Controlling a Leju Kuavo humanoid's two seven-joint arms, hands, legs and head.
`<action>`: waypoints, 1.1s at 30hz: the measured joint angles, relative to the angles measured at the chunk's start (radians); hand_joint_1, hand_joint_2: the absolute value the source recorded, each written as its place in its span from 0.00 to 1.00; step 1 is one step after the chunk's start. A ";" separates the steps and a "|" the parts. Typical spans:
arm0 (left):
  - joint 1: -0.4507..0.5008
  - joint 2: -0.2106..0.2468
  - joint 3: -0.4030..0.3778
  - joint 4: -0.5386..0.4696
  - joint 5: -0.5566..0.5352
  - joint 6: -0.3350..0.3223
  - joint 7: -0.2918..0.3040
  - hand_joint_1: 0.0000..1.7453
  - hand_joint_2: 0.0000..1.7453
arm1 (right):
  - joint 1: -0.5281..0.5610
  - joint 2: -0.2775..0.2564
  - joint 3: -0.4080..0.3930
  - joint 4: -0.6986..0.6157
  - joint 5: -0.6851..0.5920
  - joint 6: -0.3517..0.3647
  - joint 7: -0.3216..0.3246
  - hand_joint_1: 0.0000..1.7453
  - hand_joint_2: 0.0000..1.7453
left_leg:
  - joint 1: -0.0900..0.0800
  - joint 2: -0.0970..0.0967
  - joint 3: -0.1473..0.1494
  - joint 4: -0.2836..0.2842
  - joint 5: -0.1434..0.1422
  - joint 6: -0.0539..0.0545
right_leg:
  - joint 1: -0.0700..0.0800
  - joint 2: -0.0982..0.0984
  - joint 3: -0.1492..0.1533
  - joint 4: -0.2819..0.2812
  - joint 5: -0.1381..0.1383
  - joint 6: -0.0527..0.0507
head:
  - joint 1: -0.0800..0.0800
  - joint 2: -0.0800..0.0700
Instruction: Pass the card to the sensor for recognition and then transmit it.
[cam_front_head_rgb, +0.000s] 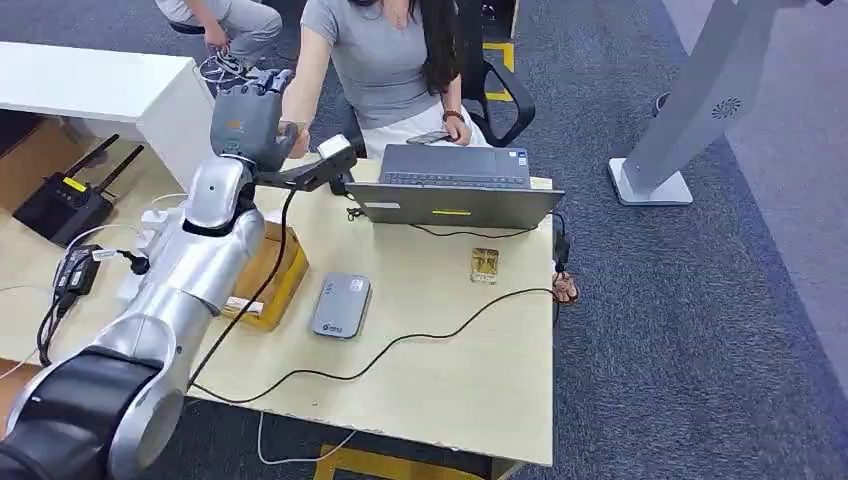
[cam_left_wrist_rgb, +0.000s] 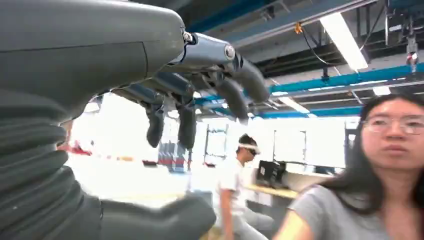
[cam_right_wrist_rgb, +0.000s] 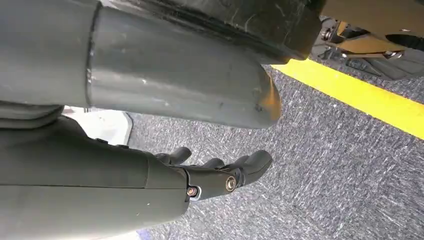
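The left hand (cam_front_head_rgb: 250, 115) is raised at the far edge of the pale wooden table (cam_front_head_rgb: 450, 370), close to the outstretched hand (cam_front_head_rgb: 297, 135) of a seated person in a grey T-shirt (cam_front_head_rgb: 385, 60). In the left wrist view its dark fingers (cam_left_wrist_rgb: 235, 95) are loosely curled and apart with nothing between them, so the hand is released. Whether the person's hand holds a card I cannot tell. The dark camera mount with a white head (cam_front_head_rgb: 325, 165) is fixed to the left wrist, and an open grey laptop (cam_front_head_rgb: 455, 185) stands on the table. Nearer on the table lie a grey rectangular card sensor (cam_front_head_rgb: 341, 305), a yellow cardboard box (cam_front_head_rgb: 270, 275) and a small gold-coloured card (cam_front_head_rgb: 485, 264). The right hand (cam_right_wrist_rgb: 220, 175) hangs over grey carpet (cam_right_wrist_rgb: 325, 165), fingers slightly bent and empty.
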 joint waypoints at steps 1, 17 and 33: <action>0.030 -0.003 0.009 -0.032 0.052 0.022 -0.032 0.00 1.00 | 0.000 0.000 -0.002 0.000 -0.002 -0.002 0.000 0.00 0.00 | 0.000 0.000 0.000 0.000 0.000 0.000 | 0.000 0.000 0.000 0.000 0.000 0.000 | 0.000 0.000; 0.810 0.027 0.124 -0.758 0.266 0.186 -0.193 0.00 1.00 | 0.008 0.010 -0.084 0.001 -0.047 -0.049 -0.003 0.00 0.00 | 0.000 0.003 -0.002 -0.001 -0.003 -0.002 | -0.001 0.003 -0.003 0.000 -0.003 0.000 | 0.000 0.000; 0.851 0.109 0.252 -0.734 0.161 -0.139 -0.027 0.00 1.00 | 0.007 0.010 -0.124 0.001 -0.043 -0.048 -0.008 0.00 0.00 | 0.001 0.000 -0.002 -0.001 0.000 -0.001 | 0.000 0.000 -0.002 0.000 -0.001 0.000 | 0.000 0.000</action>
